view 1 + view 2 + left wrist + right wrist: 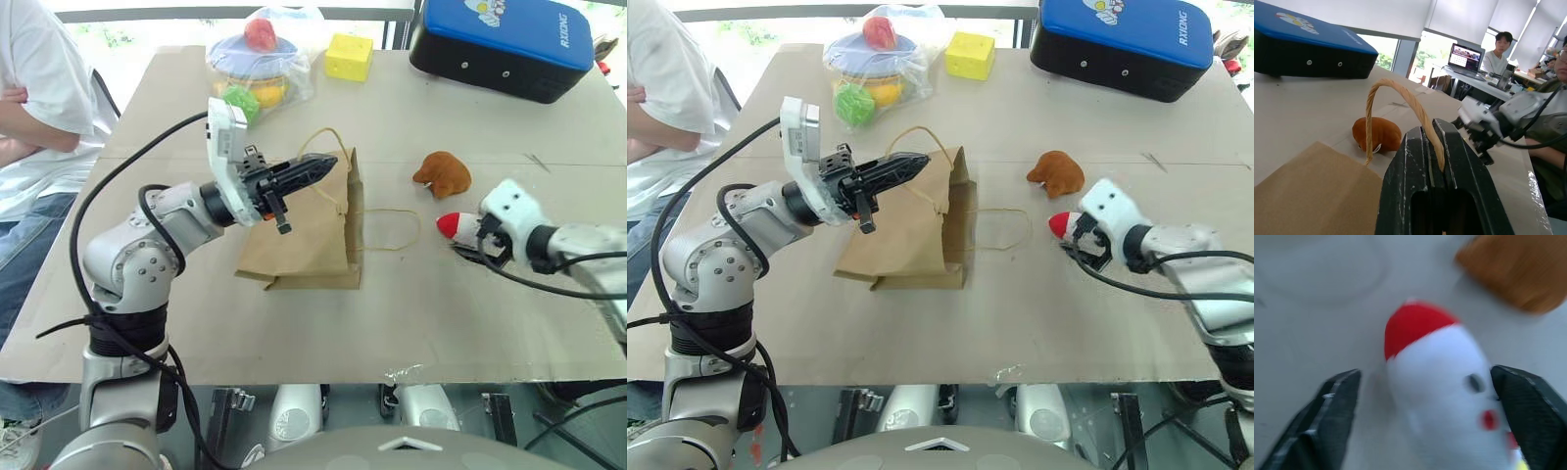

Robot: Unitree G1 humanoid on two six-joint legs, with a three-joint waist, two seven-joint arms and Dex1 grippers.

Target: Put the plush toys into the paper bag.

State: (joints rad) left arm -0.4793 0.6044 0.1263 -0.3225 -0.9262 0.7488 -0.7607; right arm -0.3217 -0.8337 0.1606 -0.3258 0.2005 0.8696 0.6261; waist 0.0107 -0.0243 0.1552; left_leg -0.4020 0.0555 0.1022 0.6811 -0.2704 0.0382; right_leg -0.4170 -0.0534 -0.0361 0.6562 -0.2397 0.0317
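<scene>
Bench [470, 323], covered w/ pale brown sheeting, carries everything. At its far right corner sits a black case w/ blue lid [509, 44]. Person in white shirt [39, 88] sits at the bench's left edge, arms folded.

Paper bag [304, 235] lies flat near bench centre, mouth toward the right; one loop handle lies on the bench beside the mouth, the other is lifted. Left claw [323, 166] is clamped tight on that raised handle [1400, 98], twisted paper running between the closed fingers, claw hovering over the bag's upper edge.

Clear plastic bag of colourful toys [257, 64] sits at the far side, left of a yellow cube [349, 57].

Right claw [1425, 396] is spread wide, one finger either side of the white rocket [453, 227], which lies on the bench well right of the bag, red nose pointing toward it. One finger looks close to or touching the rocket's side, hard to tell in the blur; the other stands clear, so no grip yet.

Brown-orange plush toy [443, 173] rests on the bench just beyond the rocket, untouched.
</scene>
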